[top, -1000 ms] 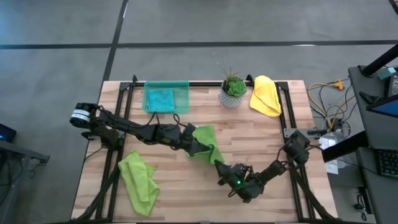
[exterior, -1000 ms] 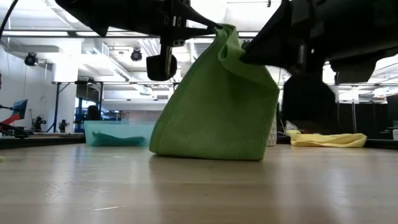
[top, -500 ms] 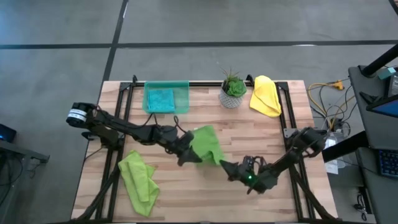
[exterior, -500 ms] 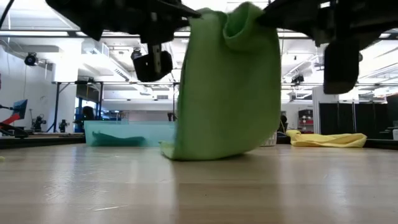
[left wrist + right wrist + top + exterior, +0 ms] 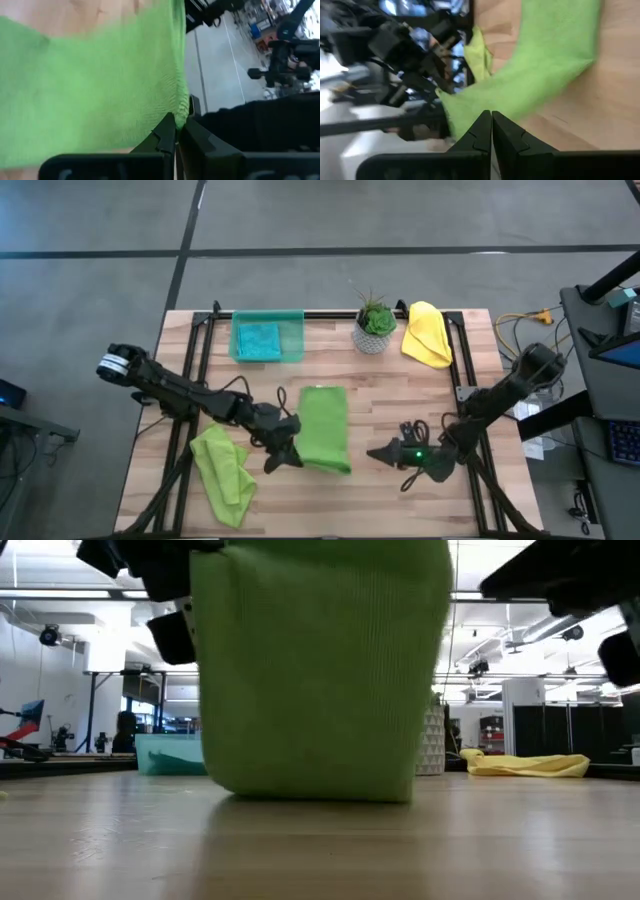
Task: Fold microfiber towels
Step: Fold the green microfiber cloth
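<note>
A lime green towel (image 5: 324, 428) lies as a long strip at the table's middle; in the low view (image 5: 320, 670) its near part stands up off the table. My left gripper (image 5: 287, 458) is at its near left corner, shut on it. My right gripper (image 5: 372, 452) is shut and stands a little to the right of the towel's near right corner, with a gap between them. A second lime towel (image 5: 222, 470) lies crumpled at the near left. A teal towel (image 5: 258, 340) lies in the tray. A yellow towel (image 5: 428, 332) lies at the far right. My left gripper pinches the lime towel's edge (image 5: 181, 111) at its near left corner between its two fingers. It comes from the table's left. The towel's near part is lifted and hangs down to the table (image 5: 310, 790); its far end (image 5: 322, 394) lies flat on the wood.
A see-through green tray (image 5: 290, 330) stands at the far left and a small potted plant (image 5: 375, 325) at the far middle. A black frame rail (image 5: 330, 313) runs along the far edge. Cables (image 5: 525, 345) lie beyond the right edge.
My left gripper has pulled the lime towel toward the table's near edge and a little left. The bunched towel has spread out into a long strip. My right gripper has come off the towel and gone toward the right edge.
</note>
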Controlling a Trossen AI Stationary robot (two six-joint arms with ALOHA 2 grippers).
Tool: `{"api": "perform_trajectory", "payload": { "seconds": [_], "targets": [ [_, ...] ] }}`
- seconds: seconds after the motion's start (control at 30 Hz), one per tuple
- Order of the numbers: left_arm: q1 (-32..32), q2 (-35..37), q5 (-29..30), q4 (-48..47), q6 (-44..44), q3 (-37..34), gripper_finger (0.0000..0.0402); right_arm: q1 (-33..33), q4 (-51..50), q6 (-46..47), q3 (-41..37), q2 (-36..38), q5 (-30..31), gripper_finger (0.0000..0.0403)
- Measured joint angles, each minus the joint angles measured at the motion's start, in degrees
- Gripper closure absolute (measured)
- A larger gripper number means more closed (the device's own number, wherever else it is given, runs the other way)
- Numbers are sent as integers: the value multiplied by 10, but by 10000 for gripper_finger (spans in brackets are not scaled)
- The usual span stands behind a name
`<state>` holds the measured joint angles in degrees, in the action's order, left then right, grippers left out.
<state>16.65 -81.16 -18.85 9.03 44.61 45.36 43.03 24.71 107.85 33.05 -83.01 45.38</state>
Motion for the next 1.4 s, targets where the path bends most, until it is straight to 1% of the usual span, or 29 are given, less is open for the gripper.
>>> {"api": "perform_trajectory", "payload": {
  "seconds": [0.1, 0.17, 0.3, 0.43, 0.5, 0.57, 0.67, 0.77, 0.87, 0.93, 1.03, 1.1, 1.2, 1.27, 1.33, 1.4],
  "targets": [
    [20, -24, 23, 20, 1, 10, 401, 0, -78, -12, 20, 39, -30, 395],
    [28, -43, 24, 44, 1, 16, 401, 0, -128, -53, 29, 61, -47, 395],
    [25, -65, 27, 100, 31, 17, 401, 0, -185, -196, 59, 87, -63, 395],
    [10, -73, 28, 150, 61, 14, 401, 0, -191, -340, 88, 88, -64, 395],
    [-3, -71, 32, 161, 97, 13, 401, 0, -185, -392, 103, 79, -68, 394],
    [-17, -71, 61, 162, 163, 10, 401, 0, -198, -426, 108, 69, -68, 394],
    [-33, -74, 112, 154, 262, -7, 401, 0, -209, -451, 114, 46, -67, 385],
    [-43, -83, 134, 148, 312, -28, 401, -3, -206, -483, 118, 21, -65, 362],
    [-43, -99, 164, 152, 381, -56, 401, -10, -207, -517, 124, -10, -64, 329],
    [-44, -118, 159, 188, 405, -73, 401, -16, -209, -540, 128, -32, -64, 302],
    [-44, -132, 134, 275, 406, -96, 401, -30, -210, -565, 140, -70, -66, 258],
    [-44, -135, 123, 313, 402, -101, 401, -43, -215, -571, 147, -96, -66, 226],
    [-44, -135, 109, 335, 376, -100, 401, -64, -220, -574, 162, -128, -70, 181],
    [-44, -129, 102, 336, 365, -98, 401, -81, -226, -573, 177, -142, -87, 156],
    [-44, -128, 95, 338, 359, -95, 401, -94, -256, -575, 187, -146, -105, 140],
    [-44, -126, 93, 336, 358, -95, 402, -102, -276, -582, 201, -146, -111, 133]
  ]
}}
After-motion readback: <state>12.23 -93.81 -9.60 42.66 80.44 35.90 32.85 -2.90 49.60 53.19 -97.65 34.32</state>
